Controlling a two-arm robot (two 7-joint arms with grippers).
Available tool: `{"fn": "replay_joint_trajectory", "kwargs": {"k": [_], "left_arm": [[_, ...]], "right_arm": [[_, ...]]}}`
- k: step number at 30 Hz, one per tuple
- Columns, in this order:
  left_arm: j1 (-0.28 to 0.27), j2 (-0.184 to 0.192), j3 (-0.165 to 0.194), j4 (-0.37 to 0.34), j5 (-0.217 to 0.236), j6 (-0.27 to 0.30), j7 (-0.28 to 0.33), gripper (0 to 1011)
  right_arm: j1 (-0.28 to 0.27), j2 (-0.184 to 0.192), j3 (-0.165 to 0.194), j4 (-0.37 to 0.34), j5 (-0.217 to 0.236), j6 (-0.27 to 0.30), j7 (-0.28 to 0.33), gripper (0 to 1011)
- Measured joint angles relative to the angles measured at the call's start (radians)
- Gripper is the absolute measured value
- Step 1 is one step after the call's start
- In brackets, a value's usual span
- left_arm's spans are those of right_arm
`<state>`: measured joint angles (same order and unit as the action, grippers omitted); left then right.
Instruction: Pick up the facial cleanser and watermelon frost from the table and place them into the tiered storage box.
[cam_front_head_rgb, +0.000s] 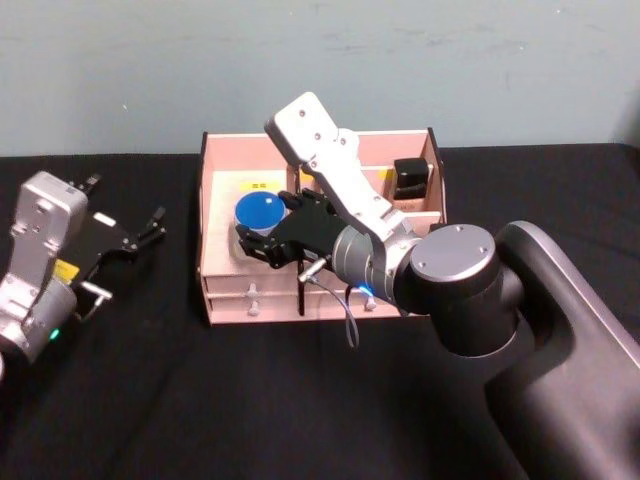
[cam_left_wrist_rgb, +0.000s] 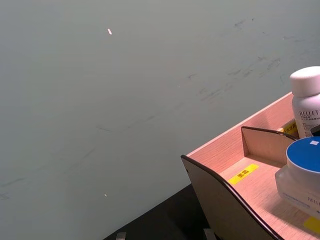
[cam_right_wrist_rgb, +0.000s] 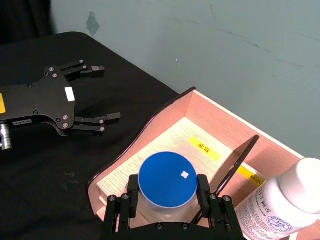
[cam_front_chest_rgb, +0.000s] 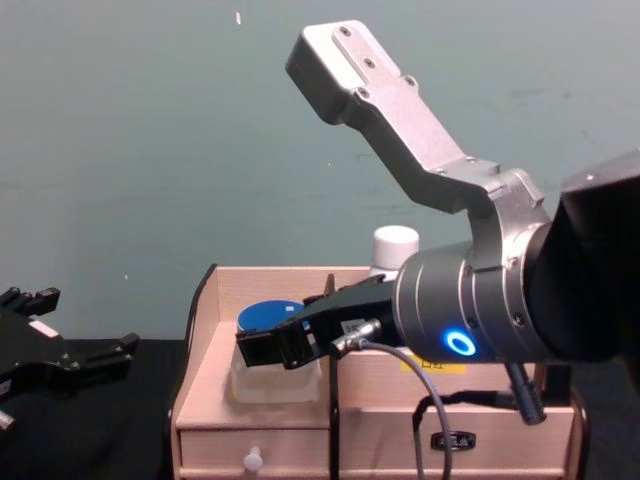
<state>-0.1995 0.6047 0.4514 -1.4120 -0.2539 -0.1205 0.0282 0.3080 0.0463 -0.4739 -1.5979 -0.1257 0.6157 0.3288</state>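
A translucent jar with a blue lid (cam_right_wrist_rgb: 167, 180) stands in the left front compartment of the tiered storage box (cam_right_wrist_rgb: 150, 131). My right gripper (cam_right_wrist_rgb: 167, 194) reaches over the box, its black fingers (cam_right_wrist_rgb: 133, 192) pressed to both sides of the jar (cam_front_head_rgb: 258, 213). One compartment over stands a white-capped bottle (cam_right_wrist_rgb: 280, 205), also seen from the chest (cam_front_chest_rgb: 395, 245). Which of the two is the facial cleanser and which the watermelon frost I cannot tell. My left gripper (cam_front_head_rgb: 125, 203) hovers open and holds nothing, over the black table left of the box (cam_front_head_rgb: 203, 225).
A small black item (cam_front_head_rgb: 412, 178) sits in the box's back right compartment. Two drawers with white knobs (cam_front_chest_rgb: 252, 461) line the box's front. A pale green wall stands behind the table. Black tabletop (cam_front_head_rgb: 200, 400) spreads in front of the box.
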Motion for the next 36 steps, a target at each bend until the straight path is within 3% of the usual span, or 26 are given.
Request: {"fn": "replay_joint_trajectory", "kwargs": {"k": [6, 16, 25, 32, 36], "left_arm": [[0.0, 0.0, 0.0, 0.0, 0.0, 0.0, 0.0, 1001], [0.0, 0.0, 0.0, 0.0, 0.0, 0.0, 0.0, 1001], [0.0, 0.0, 0.0, 0.0, 0.0, 0.0, 0.0, 1001], [0.0, 0.0, 0.0, 0.0, 0.0, 0.0, 0.0, 1001], [0.0, 0.0, 0.0, 0.0, 0.0, 0.0, 0.0, 1001]], "right_arm": [[0.0, 0.001, 0.0, -0.001, 0.001, 0.0, 0.0, 728], [-0.004, -0.002, 0.004, -0.003, 0.002, -0.011, -0.004, 1002], [-0.033, -0.013, 0.041, -0.043, -0.001, -0.079, -0.027, 1000], [-0.082, 0.014, 0.073, -0.148, -0.003, -0.129, -0.037, 1000], [-0.128, 0.03, 0.123, -0.221, 0.0, -0.156, -0.067, 1000]]}}
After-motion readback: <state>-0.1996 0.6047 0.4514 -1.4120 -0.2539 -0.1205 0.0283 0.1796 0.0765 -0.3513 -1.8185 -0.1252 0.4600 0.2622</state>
